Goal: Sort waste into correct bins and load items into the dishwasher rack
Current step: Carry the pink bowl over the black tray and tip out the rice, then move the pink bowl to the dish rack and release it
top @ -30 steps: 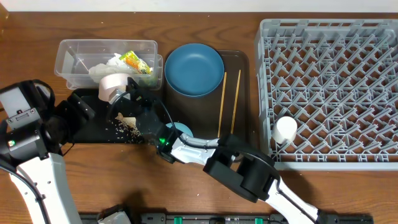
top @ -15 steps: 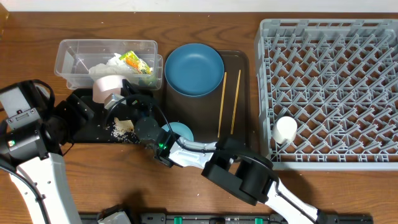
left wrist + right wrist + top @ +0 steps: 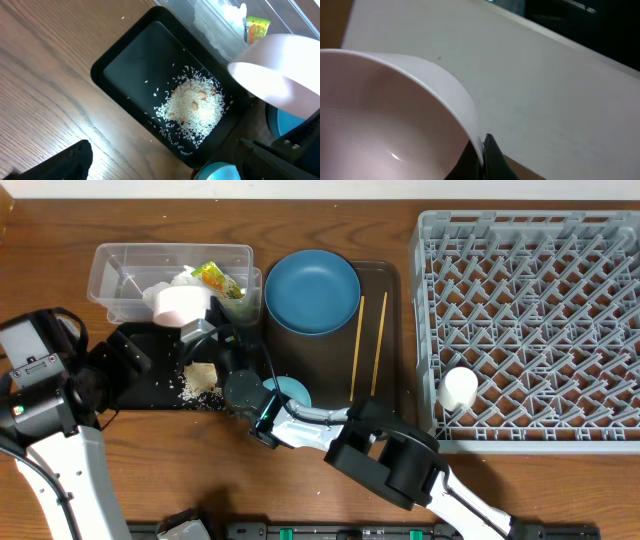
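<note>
My right gripper (image 3: 205, 330) is shut on the rim of the cream-white bowl (image 3: 180, 302), held tilted over the near edge of the clear tub (image 3: 120, 265); the right wrist view shows the jaws (image 3: 482, 150) pinching the bowl (image 3: 385, 115). The tub holds the white tissue (image 3: 160, 288) and the snack wrapper (image 3: 215, 278). The rice heap (image 3: 200, 378) lies in the black tray (image 3: 145, 385). My left gripper (image 3: 130, 358) is open and empty above the tray's left end. The dark blue plate (image 3: 312, 292), light blue bowl (image 3: 288, 392) and chopsticks (image 3: 358, 345) sit on the brown tray (image 3: 388, 280). The white cup (image 3: 460, 388) is in the grey rack (image 3: 540, 320).
The left wrist view shows the rice (image 3: 192, 107) in the black tray (image 3: 125, 65), the held bowl (image 3: 275, 80) above its right end, and bare wooden table to the left. The right arm reaches across the brown tray's front.
My right gripper has carried the cream-white bowl up and back, from over the black tray to the tub's edge. The rice heap under it is still partly hidden in the overhead view. The left arm is still.
</note>
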`<state>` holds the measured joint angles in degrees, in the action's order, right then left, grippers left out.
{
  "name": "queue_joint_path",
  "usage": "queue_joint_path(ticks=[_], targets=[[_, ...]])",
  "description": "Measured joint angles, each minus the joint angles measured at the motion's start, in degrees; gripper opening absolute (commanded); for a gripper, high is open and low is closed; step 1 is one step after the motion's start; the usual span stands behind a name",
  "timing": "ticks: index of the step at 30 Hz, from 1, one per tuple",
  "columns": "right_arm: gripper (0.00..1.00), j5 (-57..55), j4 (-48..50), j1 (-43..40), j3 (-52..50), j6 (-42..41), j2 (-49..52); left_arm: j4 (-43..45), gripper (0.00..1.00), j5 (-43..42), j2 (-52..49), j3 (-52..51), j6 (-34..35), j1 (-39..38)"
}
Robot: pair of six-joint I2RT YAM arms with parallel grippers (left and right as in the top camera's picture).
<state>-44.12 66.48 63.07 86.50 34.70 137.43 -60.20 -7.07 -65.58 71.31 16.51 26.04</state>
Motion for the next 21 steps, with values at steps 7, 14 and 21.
queue_joint_path(ticks=[7,14,21], targets=[[0.01,-4.28,7.37,-0.13,0.00,-0.17,0.00,0.02,0.91,0.00,0.00,0.00,0.00,0.00],[0.01,-5.42,16.04,-1.99,0.00,0.66,-0.24,0.00,0.91,0.00,0.00,0.00,0.00,0.00],[0.01,-4.66,12.63,-6.71,0.00,0.94,-3.74,0.00,0.92,0.00,0.00,0.00,0.00,0.00]])
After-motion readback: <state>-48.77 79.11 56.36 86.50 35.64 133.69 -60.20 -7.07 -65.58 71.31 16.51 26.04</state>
